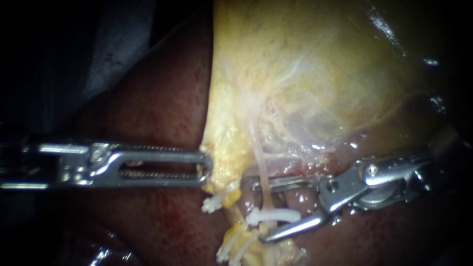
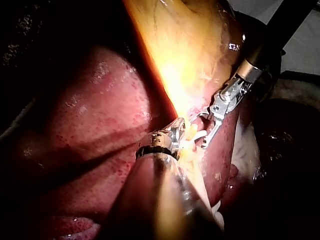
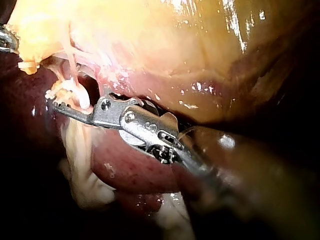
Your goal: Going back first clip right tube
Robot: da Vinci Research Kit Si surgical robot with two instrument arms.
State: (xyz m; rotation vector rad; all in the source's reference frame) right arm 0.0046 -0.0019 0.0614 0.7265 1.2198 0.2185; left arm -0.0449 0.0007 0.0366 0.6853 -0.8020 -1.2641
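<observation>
2 instruments are seen at work below the gallbladder (image 1: 305, 64). the left instrument (image 1: 209, 167) is brought in level from the left, and its slotted jaws are closed on the gallbladder's yellow fatty edge, which is held out against the dark red liver (image 1: 162, 98). the right instrument (image 1: 257, 213) is brought in from the right with its jaws standing well apart, 1 above and 1 below, and nothing is gripped by them. between them the right tube (image 1: 261, 167) is seen as a thin pale strand running down from the gallbladder. 1 white clip (image 1: 276, 216) is seated across it, just inside the open jaws. other white clips (image 1: 213, 204) are seen on the yellow strand just to the left.

the tube is judged soft, wet, slippery and easily torn. the clip is judged light and stiff, held only by its own bite. no hold is called for on either. the step is judged to be a withdrawal: the open jaws would be drawn straight back along the shaft's line, so that neither tip is hooked on the clip or the tube. if tension is wanted, it is best taken at the fatty edge where the left jaws are set, never on the tube itself. the chief risk is judged to be a jaw snagging the clip and pulling it loose.
</observation>
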